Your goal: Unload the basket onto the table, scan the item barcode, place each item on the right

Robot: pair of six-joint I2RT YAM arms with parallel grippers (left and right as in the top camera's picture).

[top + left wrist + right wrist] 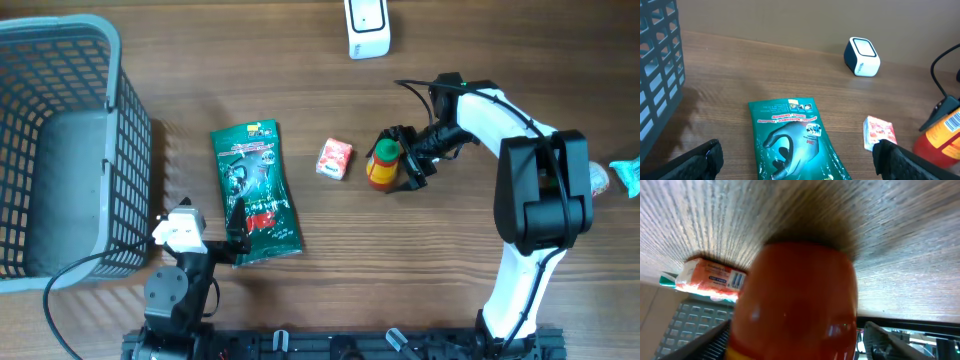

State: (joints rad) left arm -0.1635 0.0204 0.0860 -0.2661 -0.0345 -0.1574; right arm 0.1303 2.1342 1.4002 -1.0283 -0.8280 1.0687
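Mid-table | right gripper (398, 158) spread astride red bottle (381, 168) | left gripper (797, 152) spread wide | green packet (790, 132) print unreadable

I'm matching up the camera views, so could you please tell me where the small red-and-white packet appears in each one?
Overhead: the red-and-white packet lies mid-table, just left of the red bottle.
Left wrist: lower right, left of the bottle.
Right wrist: left of centre, partly behind the bottle.
Shared landmark: the red bottle.
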